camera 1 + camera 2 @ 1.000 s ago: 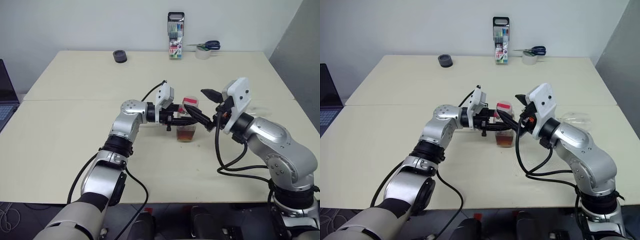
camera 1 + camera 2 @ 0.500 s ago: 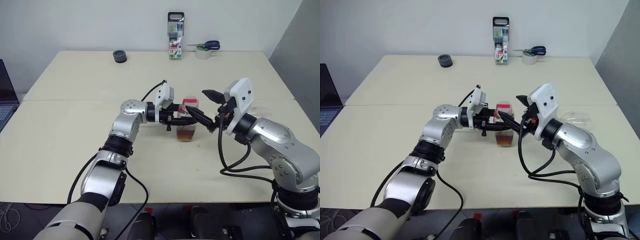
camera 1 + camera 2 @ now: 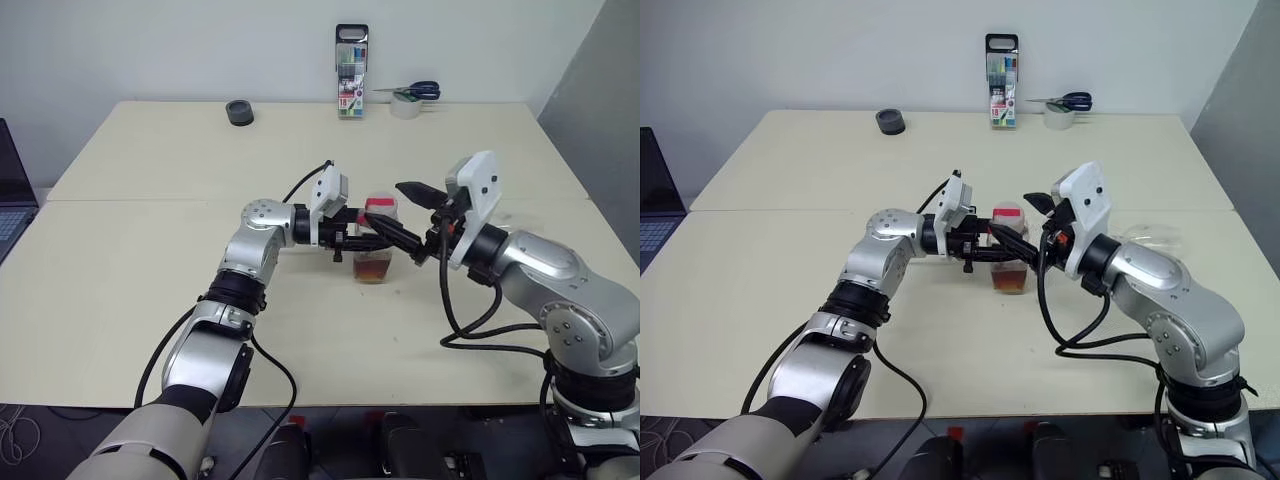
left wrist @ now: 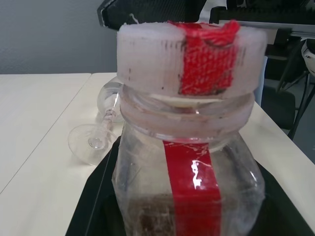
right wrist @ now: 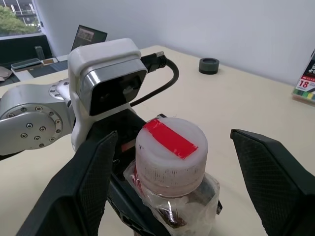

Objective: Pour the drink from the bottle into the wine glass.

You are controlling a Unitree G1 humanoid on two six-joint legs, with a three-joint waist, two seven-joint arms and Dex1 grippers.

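My left gripper (image 3: 362,238) is clamped on the bottle (image 3: 375,245), body held upright approx. at table centre, drink (image 3: 373,268) in the lower part. My right gripper (image 5: 182,162) is spread wide, one finger each side of the cap (image 5: 171,147), not touching it. Step in hand, as I judge it: cap removal. Procedure: centre the fingers on the cap, level w/ its ribbed wall; close firmly; twist w/o tilting the bottle; keep the left grip tight to resist torque. Beyond the right gripper, wine glass (image 4: 98,132) lies on its side on the table (image 3: 150,260); needs standing up before pouring.
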